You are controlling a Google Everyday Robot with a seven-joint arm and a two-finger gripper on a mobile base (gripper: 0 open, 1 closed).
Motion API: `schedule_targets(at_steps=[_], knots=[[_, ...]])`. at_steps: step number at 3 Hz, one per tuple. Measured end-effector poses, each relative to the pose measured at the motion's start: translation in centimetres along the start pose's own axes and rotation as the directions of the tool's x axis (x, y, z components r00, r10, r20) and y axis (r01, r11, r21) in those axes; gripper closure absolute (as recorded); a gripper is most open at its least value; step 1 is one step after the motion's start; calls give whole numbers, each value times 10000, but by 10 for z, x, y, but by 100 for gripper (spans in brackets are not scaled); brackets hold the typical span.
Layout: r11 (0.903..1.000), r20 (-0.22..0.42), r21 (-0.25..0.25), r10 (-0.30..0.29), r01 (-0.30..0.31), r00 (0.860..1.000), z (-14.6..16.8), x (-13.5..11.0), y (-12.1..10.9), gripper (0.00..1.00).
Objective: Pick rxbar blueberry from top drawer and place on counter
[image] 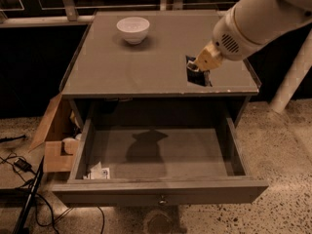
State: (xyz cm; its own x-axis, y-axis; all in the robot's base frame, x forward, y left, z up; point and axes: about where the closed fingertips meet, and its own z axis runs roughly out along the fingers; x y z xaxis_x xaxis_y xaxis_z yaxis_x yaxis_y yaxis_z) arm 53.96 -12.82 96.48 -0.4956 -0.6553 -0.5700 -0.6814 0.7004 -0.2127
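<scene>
The top drawer (229, 147) is pulled wide open, with its knob (162, 199) at the front and a bare grey floor. My gripper (197, 67) is above the front right part of the counter (122, 72), at the end of the white arm (258, 18) coming in from the upper right. It is shut on the rxbar blueberry (200, 77), a dark flat wrapper that hangs from the fingers over the counter top. I cannot tell if the bar touches the surface.
A white bowl (133, 29) stands at the back left of the counter. A white paper scrap (99, 172) lies in the drawer's front left corner. A cardboard box (54, 143) and cables (22, 165) are on the floor at left. A white post (291, 77) stands at right.
</scene>
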Motion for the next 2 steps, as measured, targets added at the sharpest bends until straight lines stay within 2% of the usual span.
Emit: schedule_targets(at_steps=[1,2], knots=[[9968,596,664,-480,440,9971,6,-17,-13,100],[9889,1341,1218,-1012,850,9858,24,-29,-25,100]])
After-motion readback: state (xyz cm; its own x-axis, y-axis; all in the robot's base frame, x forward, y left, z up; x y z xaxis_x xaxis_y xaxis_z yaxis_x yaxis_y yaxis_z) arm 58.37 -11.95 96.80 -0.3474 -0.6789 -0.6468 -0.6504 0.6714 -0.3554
